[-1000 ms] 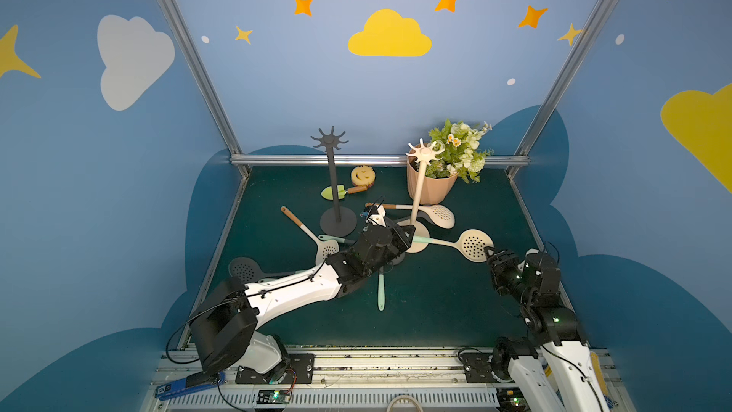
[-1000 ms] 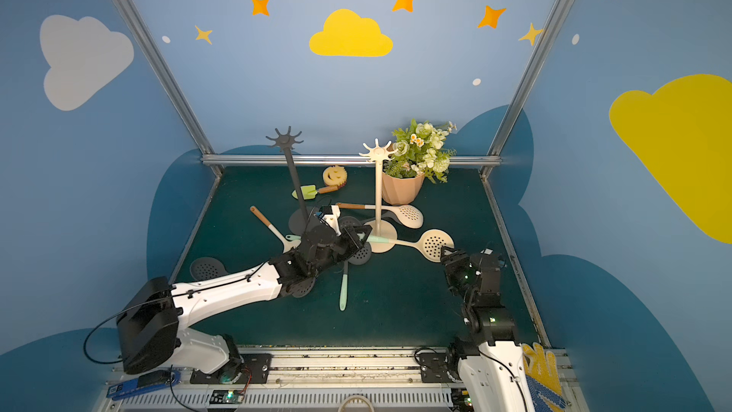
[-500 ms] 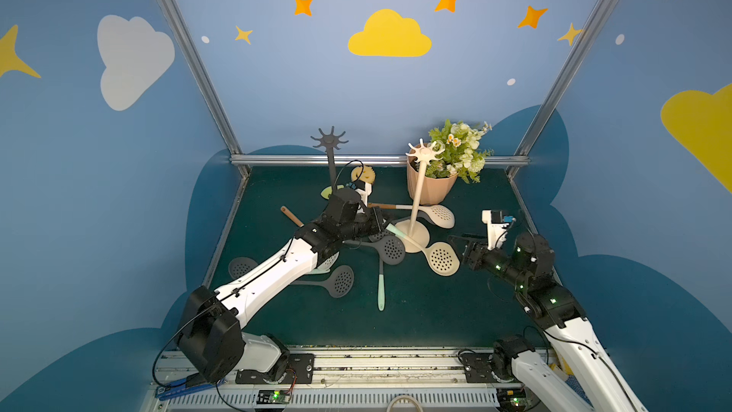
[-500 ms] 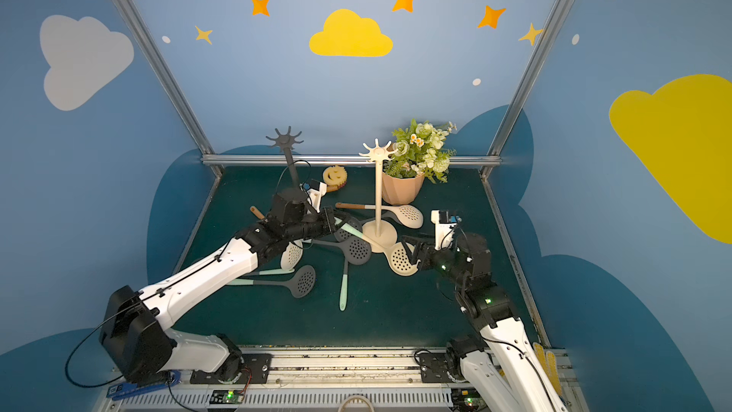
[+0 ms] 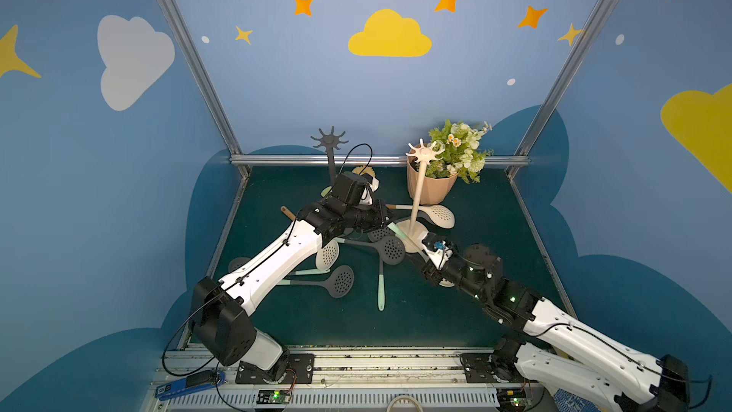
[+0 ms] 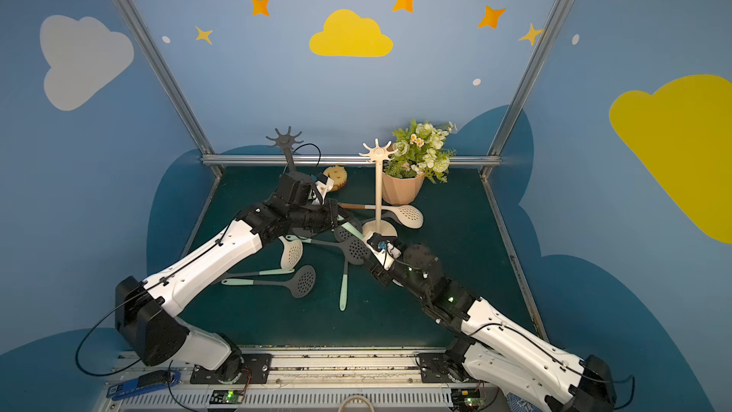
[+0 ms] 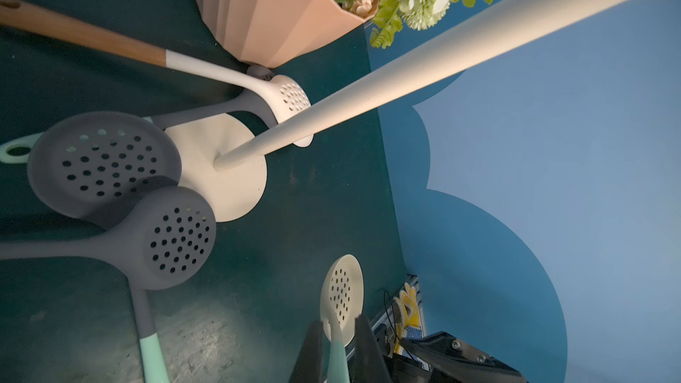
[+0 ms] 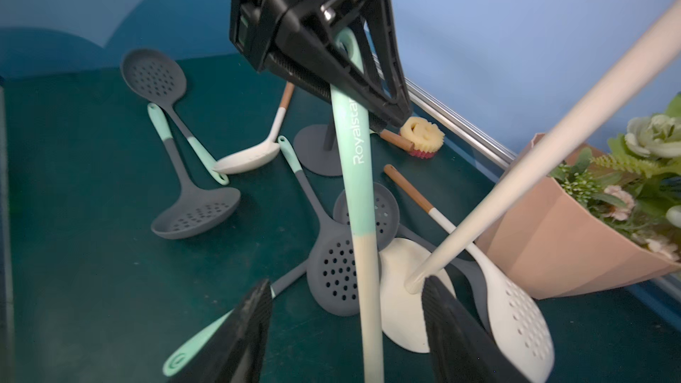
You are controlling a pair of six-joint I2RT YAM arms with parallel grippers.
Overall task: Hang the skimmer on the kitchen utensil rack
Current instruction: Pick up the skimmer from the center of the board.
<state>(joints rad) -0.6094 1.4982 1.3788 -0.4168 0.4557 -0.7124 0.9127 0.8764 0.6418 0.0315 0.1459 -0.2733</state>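
In a top view the left claw point(image 5: 387, 218) grips the skimmer point(image 5: 397, 230) on the near side of the cream rack point(image 5: 417, 200). Left wrist view: it pinches the mint handle point(image 7: 337, 359). Right wrist view: the right claw point(image 8: 346, 283) stands open around the stem point(image 8: 368, 326). Next, I think, it should squeeze shut.
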